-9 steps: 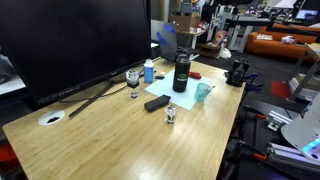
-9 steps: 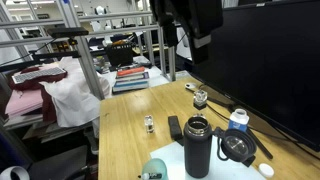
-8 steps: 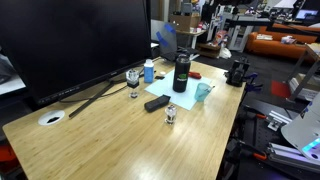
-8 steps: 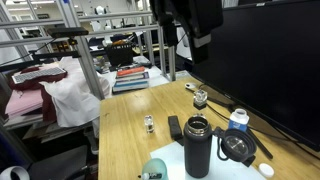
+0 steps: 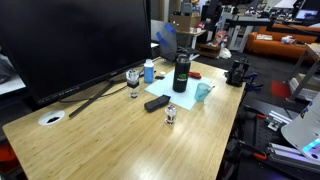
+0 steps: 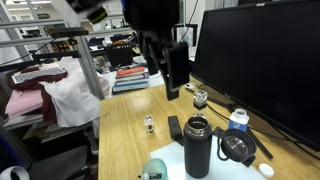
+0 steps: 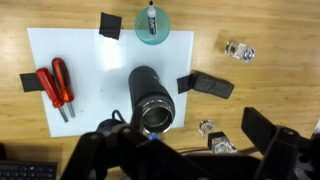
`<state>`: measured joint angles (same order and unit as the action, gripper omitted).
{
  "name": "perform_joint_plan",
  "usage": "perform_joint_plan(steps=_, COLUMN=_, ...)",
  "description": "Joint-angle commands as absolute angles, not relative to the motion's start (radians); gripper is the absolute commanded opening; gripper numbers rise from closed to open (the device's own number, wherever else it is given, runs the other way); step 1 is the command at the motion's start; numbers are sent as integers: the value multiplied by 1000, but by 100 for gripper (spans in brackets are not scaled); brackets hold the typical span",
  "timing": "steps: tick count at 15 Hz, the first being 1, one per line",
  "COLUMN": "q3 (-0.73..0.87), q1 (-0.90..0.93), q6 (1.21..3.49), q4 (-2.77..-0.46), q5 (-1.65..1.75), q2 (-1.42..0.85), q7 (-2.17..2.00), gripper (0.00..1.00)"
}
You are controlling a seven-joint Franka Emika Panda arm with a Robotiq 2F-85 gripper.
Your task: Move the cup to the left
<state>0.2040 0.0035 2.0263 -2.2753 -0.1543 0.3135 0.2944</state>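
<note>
You had the tool (image 7: 178,130) hanging above the bench (image 5: 100,140), jaws spread wide and gripping nothing. The cup (image 7: 152,22) stood upright at the edge of the white mat (image 7: 90,50), near the black bottle (image 7: 150,98) but apart from it. In the wrist view the bottle sat straight below the tool. Two red screwdrivers (image 7: 55,88) lay on the same mat; a black block (image 7: 210,85) lay just beside it.

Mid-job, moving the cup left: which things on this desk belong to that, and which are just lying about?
Job in hand:
- cup

Lying about:
- black bottle
- small clear pieces
- red-handled tools
- flat black block
- monitor
</note>
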Motion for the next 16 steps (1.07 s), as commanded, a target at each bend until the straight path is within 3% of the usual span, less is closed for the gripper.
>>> perform_joint_plan(steps=1, q3=179, q1=-4, q6=2023, q4=-2329, q5=-167, q2=292, q7=347, gripper=100)
perform_joint_plan(steps=16, q3=111, q1=1, q6=2090, q4=-2419, q5=-188, q2=220, q7=251, gripper=100)
